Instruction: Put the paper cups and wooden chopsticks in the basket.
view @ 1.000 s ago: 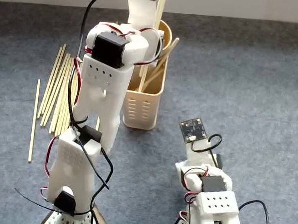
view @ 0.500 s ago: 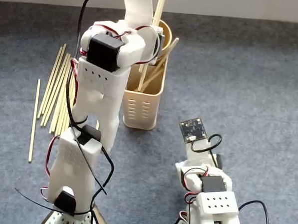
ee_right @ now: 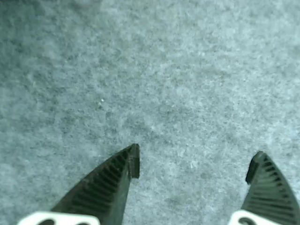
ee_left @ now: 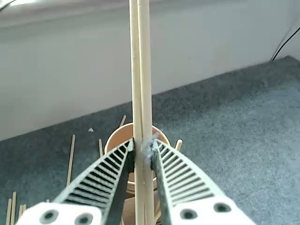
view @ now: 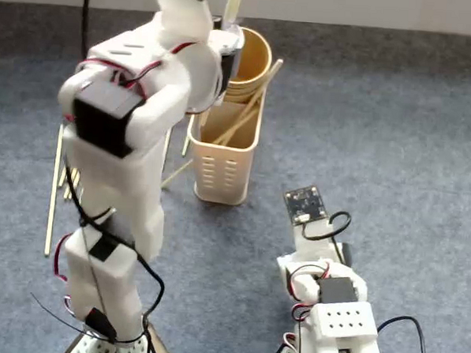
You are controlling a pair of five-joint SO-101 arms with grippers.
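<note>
Grey carpet covers the surface, meeting a pale wall behind.

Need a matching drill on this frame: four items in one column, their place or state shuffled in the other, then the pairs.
Column 1
1. left claw
2. right claw
3. paper cup
4. loose chopsticks

Column 2
A. lying flat on the carpet
B. open above bare carpet
C. shut on two held chopsticks
D. standing in the basket

Pairs: 1-C, 2-B, 3-D, 4-A
</note>
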